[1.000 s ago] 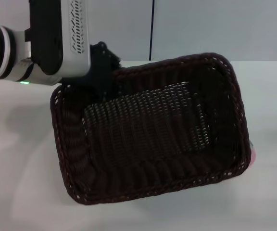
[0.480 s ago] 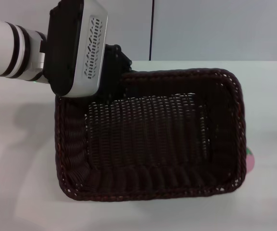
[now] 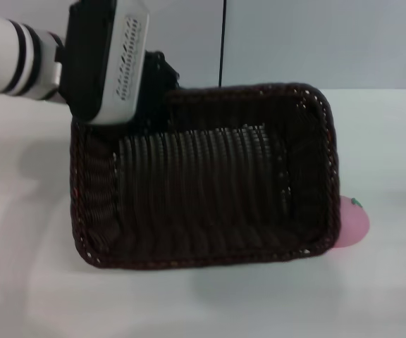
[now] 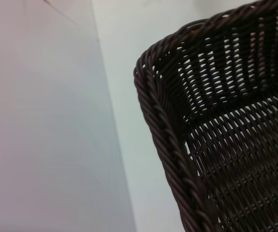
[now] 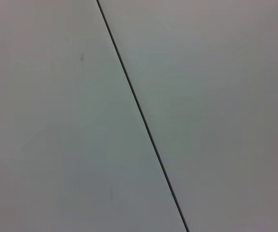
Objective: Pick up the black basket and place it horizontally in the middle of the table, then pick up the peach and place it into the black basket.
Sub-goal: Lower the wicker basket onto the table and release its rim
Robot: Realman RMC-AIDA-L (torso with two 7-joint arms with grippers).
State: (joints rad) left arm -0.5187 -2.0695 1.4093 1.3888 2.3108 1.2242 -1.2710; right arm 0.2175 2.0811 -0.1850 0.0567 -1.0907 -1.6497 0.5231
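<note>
The black basket lies with its long side across the white table, open side up and empty. My left gripper is at its far left corner, shut on the braided rim; the wrist body hides the fingers. I cannot tell whether the basket rests on the table or hangs just above it. The left wrist view shows the basket's rim corner and open-weave wall close up. The pink peach sits on the table against the basket's right end, partly hidden by it. My right gripper is out of view.
A pale wall with a dark vertical seam stands behind the table. The right wrist view shows only that wall and its seam. Bare table shows in front of the basket and at its right.
My left arm has turned the basket from tilted to level across the table and shifted it slightly left. More of the peach now shows at the basket's right end.
</note>
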